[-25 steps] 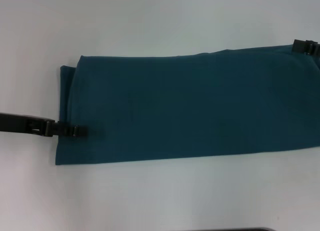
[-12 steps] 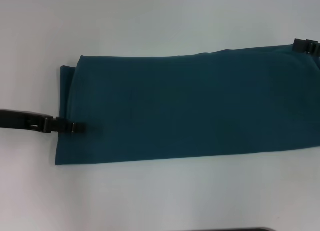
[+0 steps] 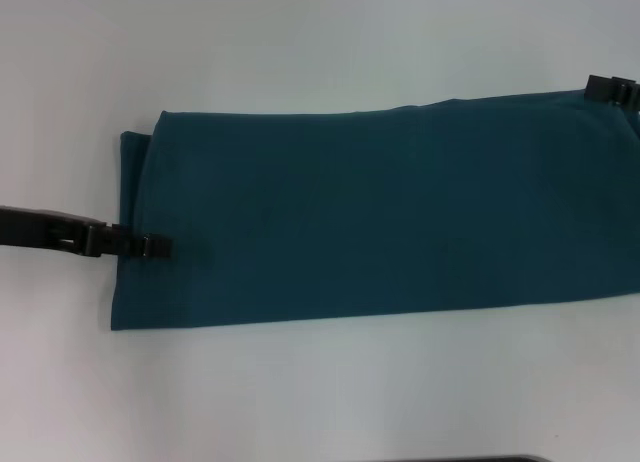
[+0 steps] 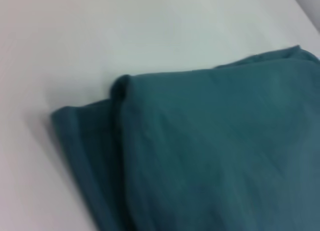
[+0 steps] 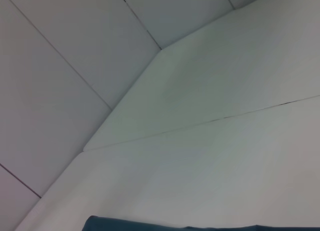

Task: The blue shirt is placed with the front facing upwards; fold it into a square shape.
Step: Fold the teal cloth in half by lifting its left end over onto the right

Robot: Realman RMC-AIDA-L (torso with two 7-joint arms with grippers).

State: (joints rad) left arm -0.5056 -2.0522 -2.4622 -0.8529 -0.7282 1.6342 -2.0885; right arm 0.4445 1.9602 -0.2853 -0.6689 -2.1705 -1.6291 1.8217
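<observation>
The blue shirt (image 3: 380, 217) lies flat on the white table (image 3: 300, 42) as a long folded band running left to right, with no lettering showing. Its right end runs out of the head view. My left gripper (image 3: 158, 247) reaches in from the left, its tip over the shirt's left edge, toward the near corner. My right gripper (image 3: 612, 90) sits at the shirt's far right corner. In the left wrist view the shirt (image 4: 215, 151) shows its layered, folded left end. The right wrist view catches only a strip of the shirt (image 5: 150, 225) at the picture's edge.
Bare white table surrounds the shirt on the far, left and near sides. A dark edge (image 3: 450, 459) shows at the bottom of the head view. Seams between table panels (image 5: 210, 120) appear in the right wrist view.
My left gripper has shifted slightly farther from me along the shirt's left edge. The right gripper and the shirt have not moved.
</observation>
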